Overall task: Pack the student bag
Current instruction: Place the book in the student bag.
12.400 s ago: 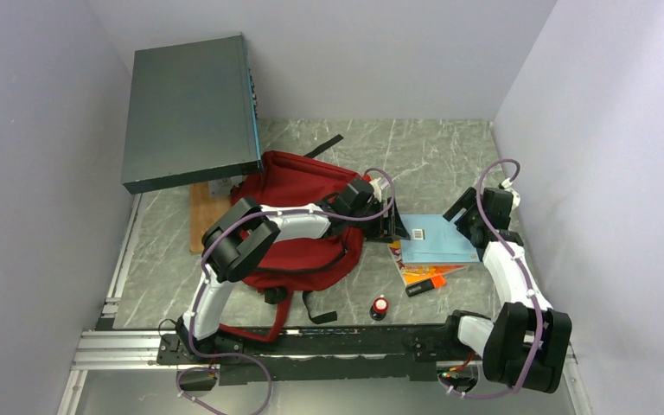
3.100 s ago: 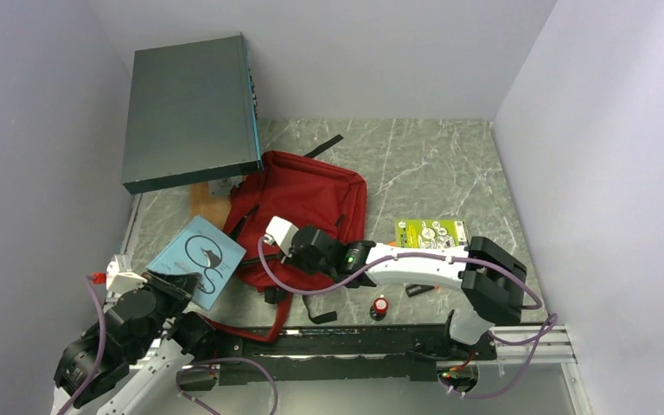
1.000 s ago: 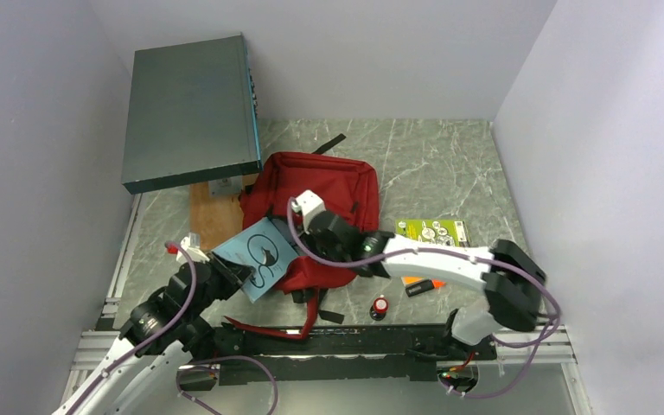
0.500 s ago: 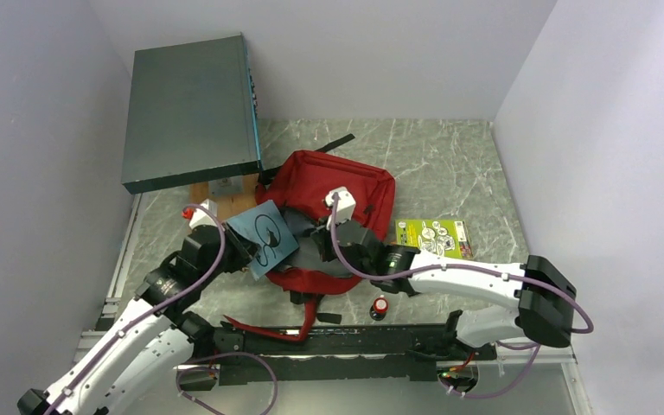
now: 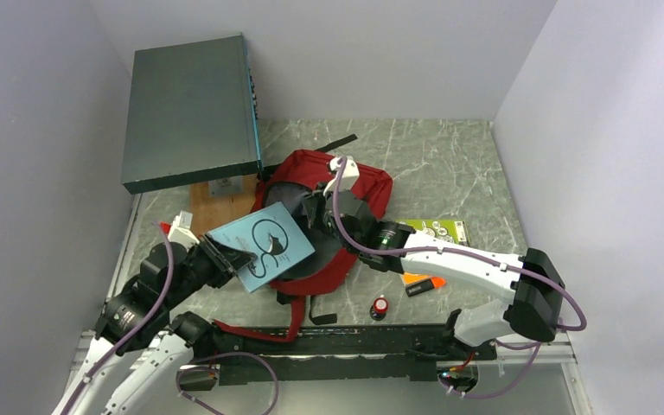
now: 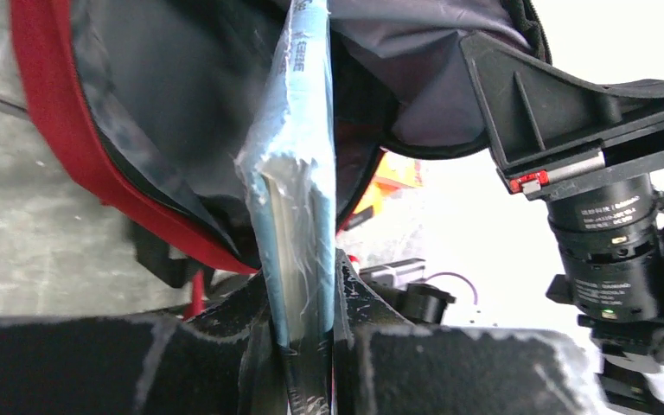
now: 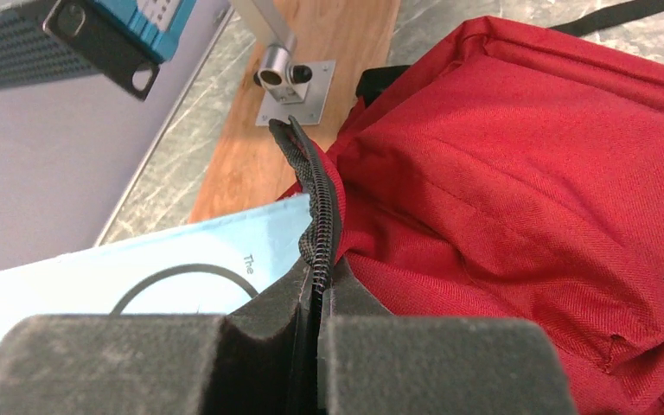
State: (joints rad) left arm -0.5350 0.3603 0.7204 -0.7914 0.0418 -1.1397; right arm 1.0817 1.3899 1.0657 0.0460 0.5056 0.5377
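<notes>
The student bag (image 5: pixel 359 194), dark red, lies mid-table with its mouth held agape, so grey lining (image 6: pixel 181 104) shows inside the red rim (image 6: pixel 52 112). My right gripper (image 5: pixel 316 210) is shut on the bag's black zip edge (image 7: pixel 318 199) and holds it up; red fabric (image 7: pixel 527 173) spreads to its right. My left gripper (image 5: pixel 222 259) is shut on a light-blue book (image 5: pixel 265 246) with a black cat drawing. The book's far end (image 6: pixel 298 173) reaches into the bag's mouth. In the right wrist view the book's cover (image 7: pixel 138 268) lies just left of the zip.
A dark grey flat box (image 5: pixel 190 108) stands raised at the back left over a wooden board (image 7: pixel 311 112) with a metal bracket (image 7: pixel 290 78). Right of the bag lie a green booklet (image 5: pixel 437 230), an orange marker (image 5: pixel 422 283) and a small red-capped item (image 5: pixel 379 307). Walls close three sides.
My left arm has carried the blue book up to the bag's mouth. My right gripper has pulled the zip edge up and back, widening the opening.
</notes>
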